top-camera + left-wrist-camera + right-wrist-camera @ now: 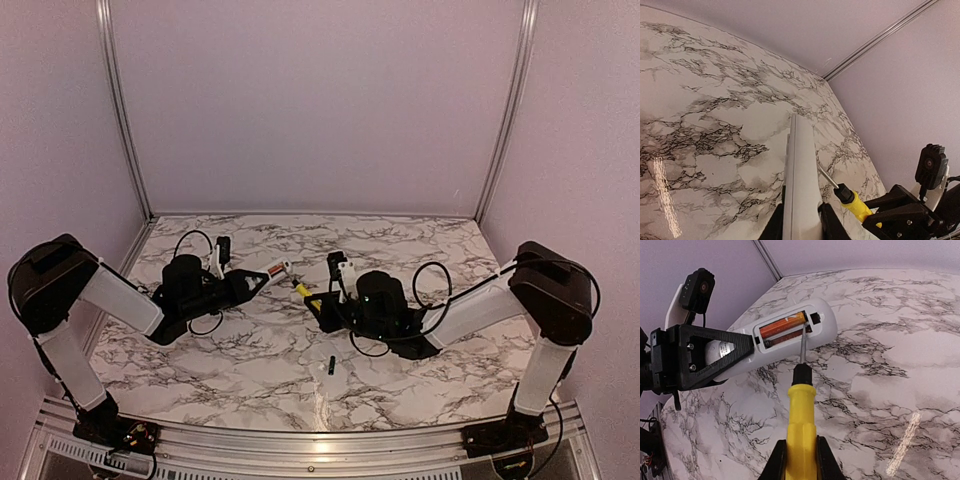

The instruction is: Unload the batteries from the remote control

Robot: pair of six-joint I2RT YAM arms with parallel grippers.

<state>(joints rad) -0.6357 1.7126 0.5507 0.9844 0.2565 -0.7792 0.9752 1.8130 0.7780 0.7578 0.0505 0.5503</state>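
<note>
My right gripper (pixel 801 461) is clamped around the yellow handle of the screwdriver (pixel 801 415), which points up and away from me. Its thin metal tip reaches into the open battery bay of the remote control (pixel 824 330), at the end of the orange-red battery (pixel 782 325) lying in the upper slot. I cannot tell what is in the lower slot. My left gripper (pixel 732 352) holds the remote's other end above the marble table (pixel 900 355), and its wrist camera (pixel 697 287) sits above.

Black-and-white arms (pixel 120 300), looping black cables (pixel 434 264)
</note>
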